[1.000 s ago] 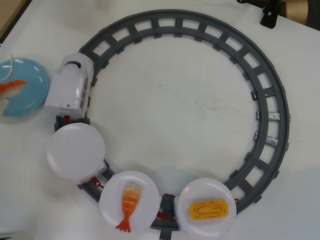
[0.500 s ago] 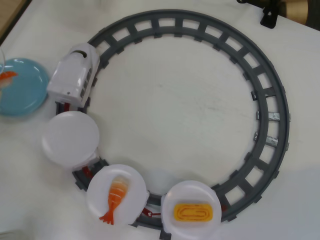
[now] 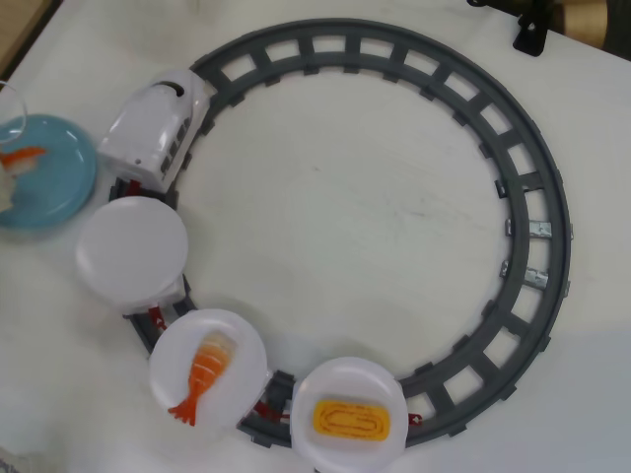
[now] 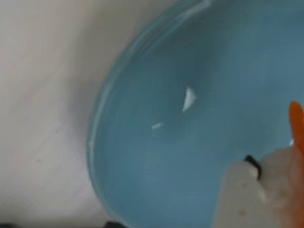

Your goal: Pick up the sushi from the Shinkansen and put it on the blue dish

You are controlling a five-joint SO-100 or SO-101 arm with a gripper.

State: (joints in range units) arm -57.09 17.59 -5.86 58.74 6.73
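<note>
salmon nigiri (image 3: pixel 18 158) over blue dish (image 3: pixel 54 182), left surface edge | hand (image 4: pixel 266 185) barely visible, grip state unclear | risk: off-centre release, roll off rim toward passing Shinkansen (image 3: pixel 153 133)

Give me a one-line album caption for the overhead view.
Shinkansen hauls shrimp and egg plates around its track while the sushi reaches the blue dish.
</note>
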